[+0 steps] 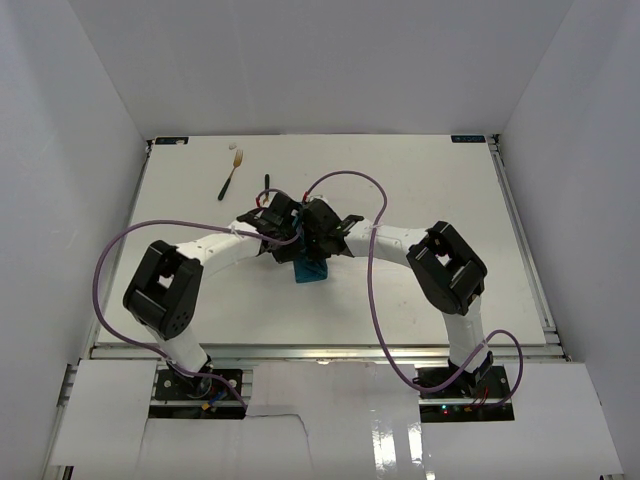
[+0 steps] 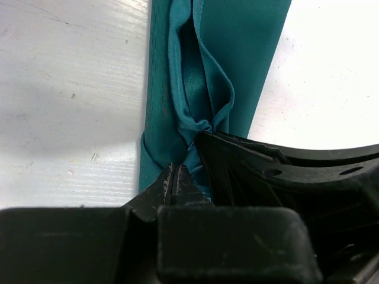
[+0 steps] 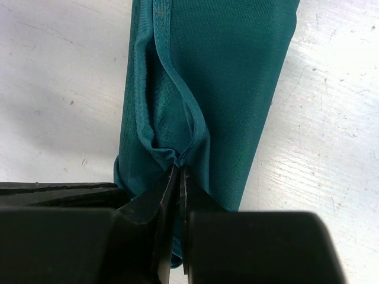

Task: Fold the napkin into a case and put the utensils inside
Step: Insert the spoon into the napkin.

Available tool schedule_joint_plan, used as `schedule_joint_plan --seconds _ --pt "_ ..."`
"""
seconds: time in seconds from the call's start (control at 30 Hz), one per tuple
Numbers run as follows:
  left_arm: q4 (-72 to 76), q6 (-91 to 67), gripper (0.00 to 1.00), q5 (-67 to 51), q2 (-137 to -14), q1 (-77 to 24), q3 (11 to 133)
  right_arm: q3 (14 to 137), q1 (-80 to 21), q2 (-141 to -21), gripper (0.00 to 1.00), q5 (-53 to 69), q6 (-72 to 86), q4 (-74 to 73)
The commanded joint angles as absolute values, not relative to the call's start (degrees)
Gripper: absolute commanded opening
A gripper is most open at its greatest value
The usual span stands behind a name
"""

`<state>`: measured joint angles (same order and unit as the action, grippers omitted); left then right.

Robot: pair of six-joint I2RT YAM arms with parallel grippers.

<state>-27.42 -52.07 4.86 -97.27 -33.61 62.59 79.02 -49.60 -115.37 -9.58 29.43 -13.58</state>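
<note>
We've left tool [image 2: 176, 175] & right tool [image 3: 179, 170] both pinched shut on teal soft-cloth napkin [image 3: 237, 89], long axis straight ahead; dark-handled gold fork [image 1: 231, 172] sits beyond napkin, left-arm side

A white table [image 1: 420, 200] inside white walls [image 1: 330, 60].
</note>
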Motion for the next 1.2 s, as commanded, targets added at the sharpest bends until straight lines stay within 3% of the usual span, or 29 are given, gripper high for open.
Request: schedule_joint_plan --seconds 0.0,0.4,0.43,0.53,0.87,1.17 --pt "-24.44 -49.75 0.00 3.60 -93.52 -34.80 61.26 79.80 -50.45 -115.58 0.08 -9.14 29.97 -13.97" --pt "-25.13 -53.86 0.00 5.88 -95.27 -34.63 60.90 78.93 -52.38 -114.70 0.08 -13.88 28.74 -13.36" --pt "-27.31 -54.57 0.02 7.11 -96.06 -34.45 61.95 78.84 -52.38 -114.26 0.08 -13.80 28.83 -13.27" --pt "-31.18 -56.68 0.24 8.96 -97.20 -34.37 63.54 78.92 -52.38 -114.17 0.08 -13.27 28.92 -13.27" --pt "-34.19 -59.24 0.32 9.49 -102.04 -34.19 66.62 78.92 -52.38 -114.43 0.08 -13.10 28.83 -13.36" --pt "-34.19 -61.61 0.33 8.79 -104.06 -34.01 66.97 78.93 -52.38 -114.70 0.08 -12.66 28.74 -13.36"
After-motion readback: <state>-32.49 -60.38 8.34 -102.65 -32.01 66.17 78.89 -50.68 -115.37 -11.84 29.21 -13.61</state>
